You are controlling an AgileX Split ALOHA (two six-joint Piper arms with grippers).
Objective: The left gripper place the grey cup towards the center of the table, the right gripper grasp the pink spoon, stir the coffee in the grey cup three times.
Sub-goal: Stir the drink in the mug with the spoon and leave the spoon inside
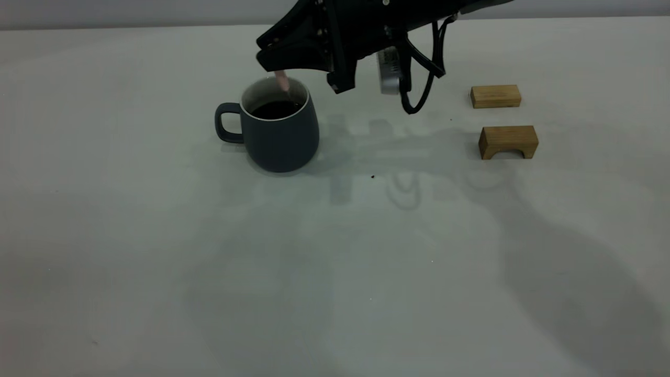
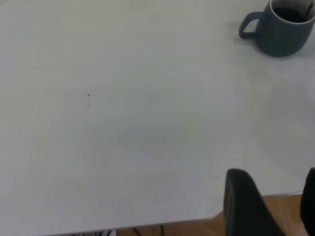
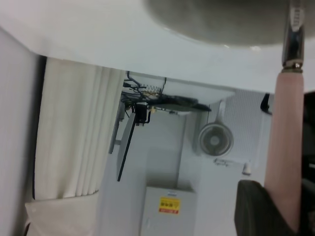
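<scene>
The grey cup [image 1: 280,139] stands upright on the table [image 1: 157,235], left of centre, handle to the left. Dark coffee [image 1: 275,109] fills it. My right gripper [image 1: 277,65] hangs just above the cup's rim, shut on the pink spoon [image 1: 282,81], which dips into the coffee. In the right wrist view the pink spoon [image 3: 288,147] sits between the right gripper's [image 3: 290,206] fingers, metal neck pointing away. My left gripper [image 2: 278,206] is out of the exterior view; it hangs open and empty over the table's edge, far from the grey cup [image 2: 283,34].
Two tan wooden blocks lie at the right: a flat block [image 1: 495,96] farther back and an arched block [image 1: 508,141] nearer. A tiny dark speck [image 1: 372,176] lies on the table right of the cup. Cables and a silvery part [image 1: 390,70] hang under the right arm.
</scene>
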